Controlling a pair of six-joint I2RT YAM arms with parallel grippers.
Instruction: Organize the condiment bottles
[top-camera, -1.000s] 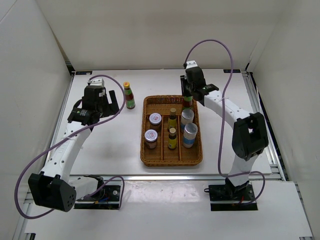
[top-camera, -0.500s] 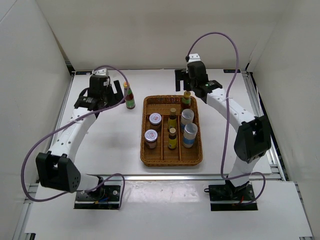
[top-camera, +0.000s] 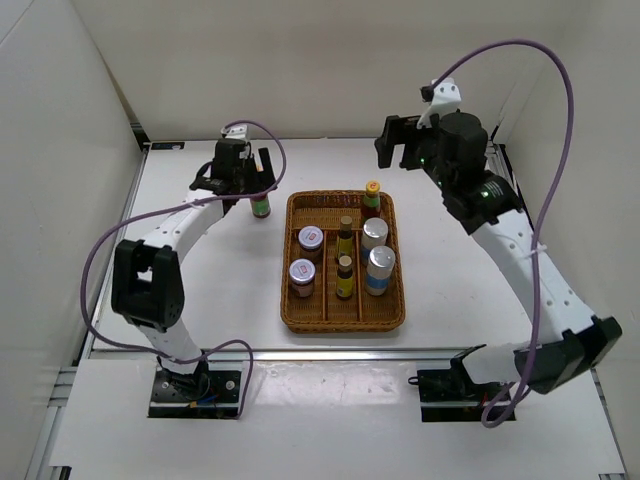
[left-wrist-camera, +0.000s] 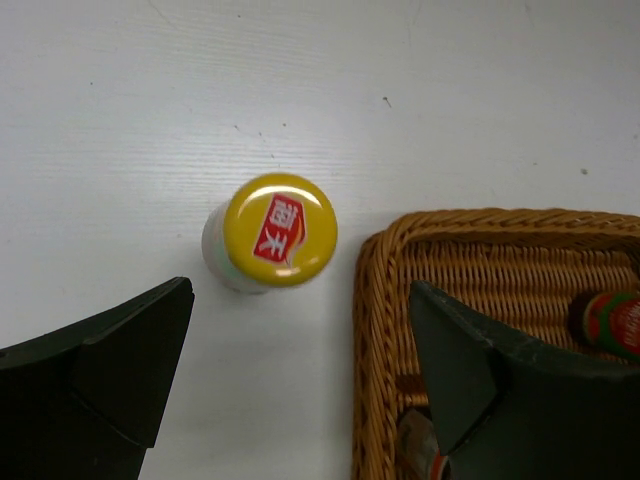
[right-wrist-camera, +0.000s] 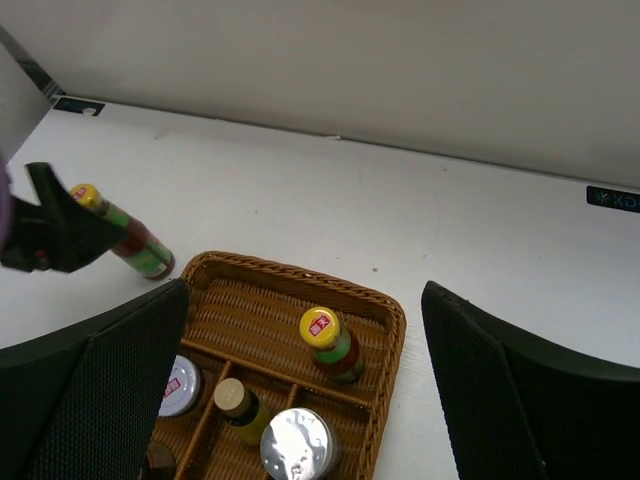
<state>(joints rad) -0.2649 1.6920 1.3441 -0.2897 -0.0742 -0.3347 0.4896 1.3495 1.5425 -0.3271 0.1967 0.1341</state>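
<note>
I am poising my spread left pincer over the tall yellow-capped red-green sauce bottle, centring carefully, avoiding the brown wicker tray.

Sauce bottle left of tray

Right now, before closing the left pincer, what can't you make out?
- Loose sauce bottle: left wrist shows only its cap; body hidden beneath.
- Its cap: top view, under left pincer.
- Wicker tray: left wrist, cut by right edge and finger.
- Pink-lidded jars: right wrist, behind finger, cut by bottom edge.
</note>
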